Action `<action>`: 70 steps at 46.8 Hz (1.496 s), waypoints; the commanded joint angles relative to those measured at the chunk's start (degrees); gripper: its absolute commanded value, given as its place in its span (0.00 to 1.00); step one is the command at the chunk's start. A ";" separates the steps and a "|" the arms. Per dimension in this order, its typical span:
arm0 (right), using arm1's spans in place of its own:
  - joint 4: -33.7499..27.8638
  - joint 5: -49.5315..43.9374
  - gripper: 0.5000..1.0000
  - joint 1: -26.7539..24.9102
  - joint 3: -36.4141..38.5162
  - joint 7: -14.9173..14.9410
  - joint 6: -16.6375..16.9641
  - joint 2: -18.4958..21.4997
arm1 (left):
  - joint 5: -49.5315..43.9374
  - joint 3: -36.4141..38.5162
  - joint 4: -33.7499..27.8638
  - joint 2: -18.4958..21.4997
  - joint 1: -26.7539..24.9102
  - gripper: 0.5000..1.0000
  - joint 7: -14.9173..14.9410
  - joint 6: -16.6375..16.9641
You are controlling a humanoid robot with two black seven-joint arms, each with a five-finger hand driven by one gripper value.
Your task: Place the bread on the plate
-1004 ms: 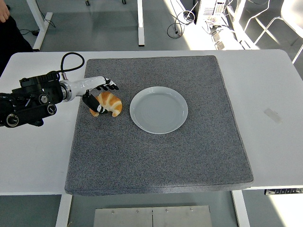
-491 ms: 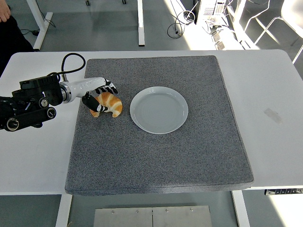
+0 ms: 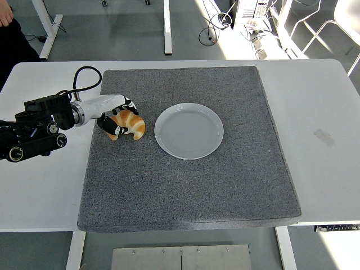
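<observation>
Head view: my left robot hand (image 3: 115,117) is curled around the bread (image 3: 129,124), thumb on its left end, fingers over the top. Bread sits on the grey mat (image 3: 185,185) on the white bench (image 3: 320,112), left of the plate (image 3: 189,130), apart from it. No readable writing. Since a second ago my arm has moved slightly and the grasp has tightened.

Golden croissant-shaped bread (image 3: 129,124) lying on grey mat, left of empty pale round plate (image 3: 189,130), apart

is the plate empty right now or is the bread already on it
Empty. The plate shows only its bare pale surface; the bread lies on the grey mat to its left, with the left hand at it.
</observation>
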 commanded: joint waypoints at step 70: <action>0.00 0.00 1.00 0.00 -0.06 -0.02 0.05 0.00 | -1.81 -6.75 0.84 -11.82 -8.08 0.09 3.71 -1.22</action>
